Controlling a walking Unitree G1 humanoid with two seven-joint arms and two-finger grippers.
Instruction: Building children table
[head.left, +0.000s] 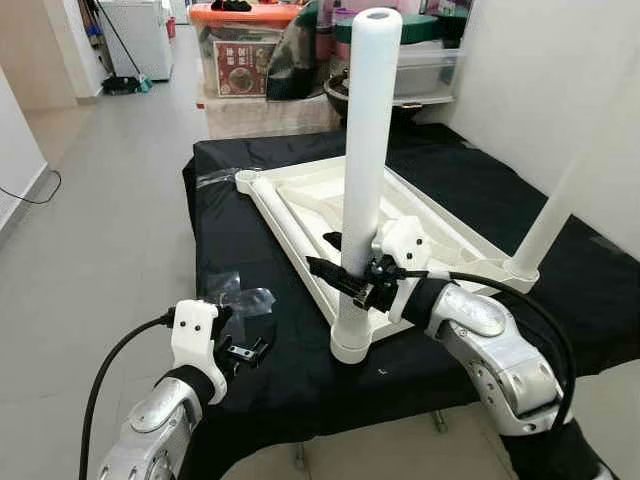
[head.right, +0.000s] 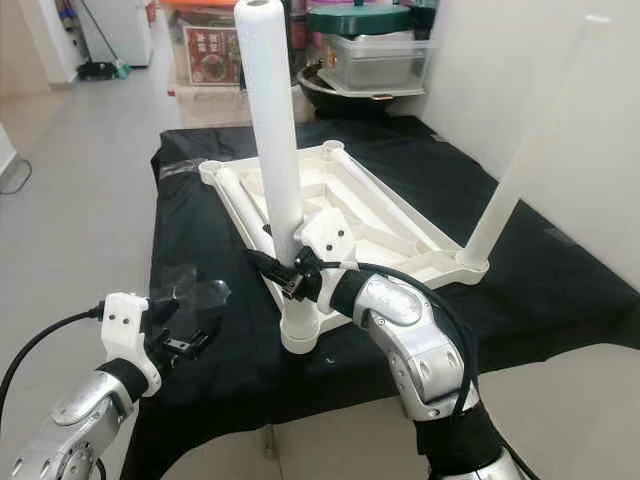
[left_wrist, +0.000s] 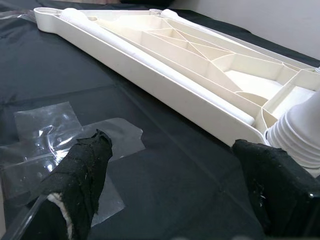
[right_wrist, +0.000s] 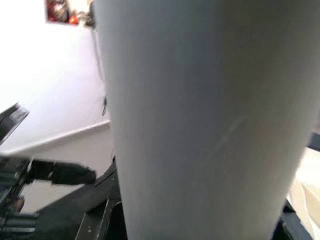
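The table top (head.left: 330, 215) lies upside down, ribbed underside up, on a black cloth (head.left: 250, 390) covering a low surface. One white leg (head.left: 365, 150) stands upright in the near corner socket; a second leg (head.left: 560, 200) stands in the socket at my right, leaning slightly outward. A further loose leg (left_wrist: 150, 60) appears to lie flat inside the frame along its left rail. My right gripper (head.left: 352, 268) is closed around the near leg, low down, just above the ribbed collar where it meets the socket; the right wrist view is mostly smooth white tube with a black finger beside it. My left gripper (head.left: 240, 348) hovers over the front left of the cloth, fingers (left_wrist: 82, 170) spread wide, holding nothing, above a crumpled clear plastic wrapper (left_wrist: 55, 135). Judgement: the legs look like hollow moulded plastic, so light and stiff, but smooth and likely to slip under a twisting grip. Holding low near the collar seems right, since the top of the tube would give leverage to tip it out of the socket. The top is rigid with thin ribs; best taken by its outer rim. Room: pale tiled floor, white wall at right, storage bins (head.left: 240, 50) behind the table.
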